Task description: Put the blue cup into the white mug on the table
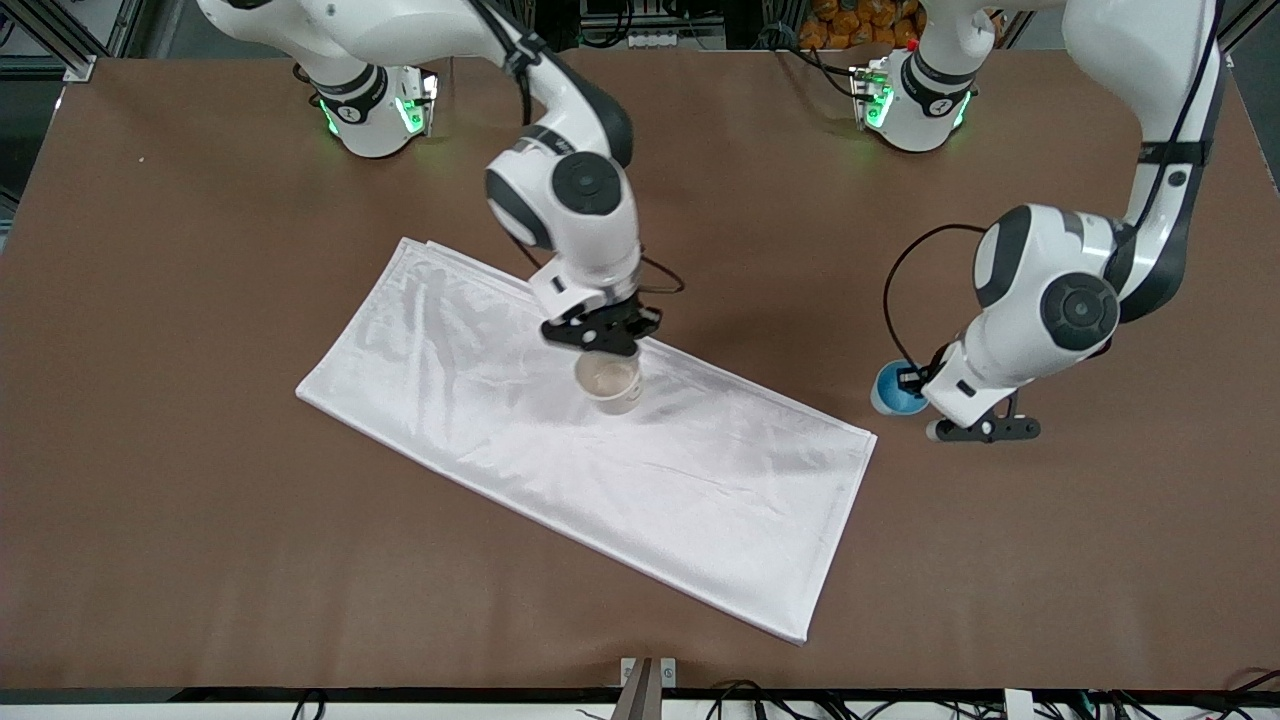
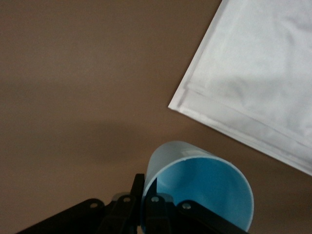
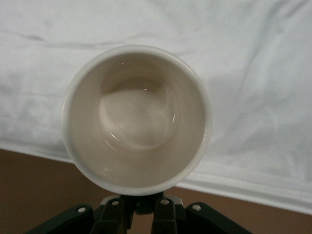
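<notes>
A brown table (image 1: pixel 200 420) fills the front view, with a white cloth (image 1: pixel 560 460) spread slantwise across its middle and 2 arm bases at the edge farthest from the front camera.

The right gripper (image 1: pixel 603 335) is over the cloth, at the cloth's edge farthest from the front camera. Its jaws are closed on the mug (image 1: pixel 609 383), gripping it at the rim. The mug is upright, its pale inside bare. In the right wrist view the mug (image 3: pixel 136 119) fills the middle, mouth toward the camera, with the right gripper (image 3: pixel 141 204) pinching its wall. Cloth (image 3: pixel 253 73) lies under most of it and a strip of table (image 3: pixel 29 195) shows past the cloth's edge. Whether the mug rests on the cloth or is off it cannot be told.

The left gripper (image 1: pixel 985 428) is well above bare table, off the cloth's end toward the left arm's side. It is closed on the cup (image 1: pixel 893 390), which is near the cloth but apart from it. In the left wrist view the cup (image 2: pixel 204 190) shows its light-blue inside, and the left gripper (image 2: pixel 144 204) has 1 finger inside the wall and 1 outside. A corner of the cloth (image 2: pixel 258 68) lies nearby, and the table (image 2: pixel 73 73) fills the rest.
</notes>
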